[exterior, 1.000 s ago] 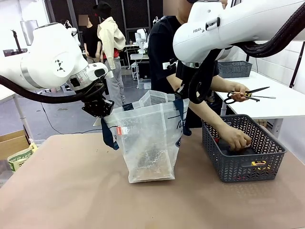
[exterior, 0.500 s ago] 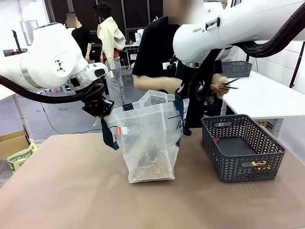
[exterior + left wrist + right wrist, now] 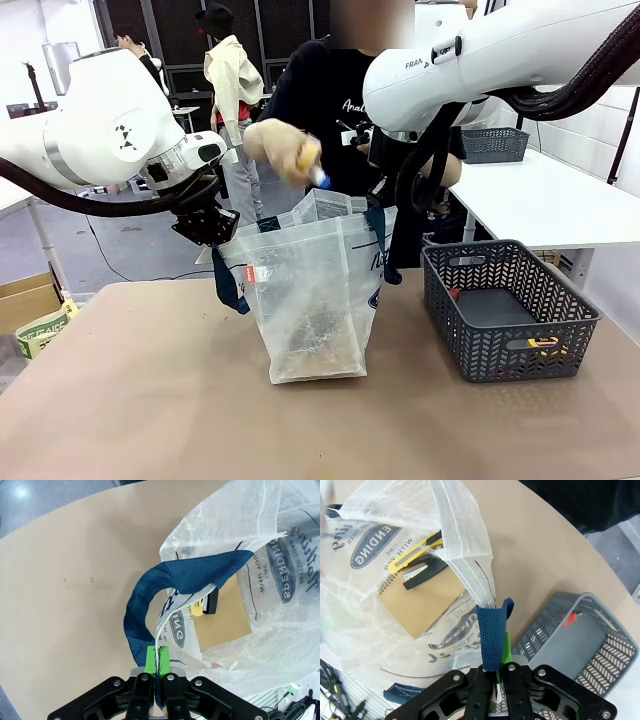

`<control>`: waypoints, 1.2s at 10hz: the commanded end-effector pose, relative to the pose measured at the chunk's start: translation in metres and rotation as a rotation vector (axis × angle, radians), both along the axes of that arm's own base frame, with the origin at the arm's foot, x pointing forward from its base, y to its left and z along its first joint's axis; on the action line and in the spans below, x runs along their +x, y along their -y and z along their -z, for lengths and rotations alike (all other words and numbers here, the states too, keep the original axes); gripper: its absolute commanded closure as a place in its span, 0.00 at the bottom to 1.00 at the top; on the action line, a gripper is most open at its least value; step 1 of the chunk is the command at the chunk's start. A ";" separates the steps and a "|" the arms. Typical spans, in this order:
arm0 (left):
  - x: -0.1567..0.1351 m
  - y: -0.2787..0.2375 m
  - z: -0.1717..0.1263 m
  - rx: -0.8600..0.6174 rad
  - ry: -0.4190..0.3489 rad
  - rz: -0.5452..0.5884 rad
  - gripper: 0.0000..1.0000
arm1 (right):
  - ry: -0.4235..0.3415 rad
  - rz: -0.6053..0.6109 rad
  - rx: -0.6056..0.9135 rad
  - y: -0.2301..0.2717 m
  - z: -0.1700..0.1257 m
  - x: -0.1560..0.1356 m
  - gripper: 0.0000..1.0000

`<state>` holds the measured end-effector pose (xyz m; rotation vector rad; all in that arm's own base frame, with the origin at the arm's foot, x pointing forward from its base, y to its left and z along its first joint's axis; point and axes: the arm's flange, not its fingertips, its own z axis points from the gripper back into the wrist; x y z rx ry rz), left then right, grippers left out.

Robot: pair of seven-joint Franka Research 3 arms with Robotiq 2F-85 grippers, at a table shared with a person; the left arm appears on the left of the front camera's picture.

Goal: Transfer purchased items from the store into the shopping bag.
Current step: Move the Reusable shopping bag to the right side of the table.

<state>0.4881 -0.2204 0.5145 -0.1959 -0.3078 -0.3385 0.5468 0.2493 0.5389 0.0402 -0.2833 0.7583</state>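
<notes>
Well, I see the person's hand (image 3: 283,148) over the mouth of the shopping bag (image 3: 315,300), gripping a small blurred yellow-and-blue thing. The dark grey basket (image 3: 520,330) stands just beside the bag on the table (image 3: 130,400). My left gripper (image 3: 159,661) is pinched tight on one navy handle (image 3: 145,605) and my right gripper (image 3: 498,667) is clamped on the other handle (image 3: 492,630), both arms raised, holding the bag open. Inside lie a flat brown cardboard item (image 3: 420,600) and a yellow utility knife (image 3: 415,555).
</notes>
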 end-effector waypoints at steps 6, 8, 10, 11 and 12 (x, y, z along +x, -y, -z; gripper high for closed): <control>0.000 0.000 0.000 0.000 0.003 -0.017 1.00 | 0.000 0.009 0.001 0.001 0.001 0.000 1.00; 0.000 0.000 0.000 0.000 0.003 -0.017 1.00 | 0.000 0.009 0.001 0.001 0.001 0.000 1.00; 0.000 0.000 0.000 0.000 0.003 -0.017 1.00 | 0.000 0.009 0.001 0.001 0.001 0.000 1.00; 0.000 0.000 0.000 0.000 0.003 -0.017 1.00 | 0.000 0.009 0.001 0.001 0.001 0.000 1.00; 0.000 0.000 0.000 0.000 0.003 -0.017 1.00 | 0.000 0.009 0.001 0.001 0.001 0.000 1.00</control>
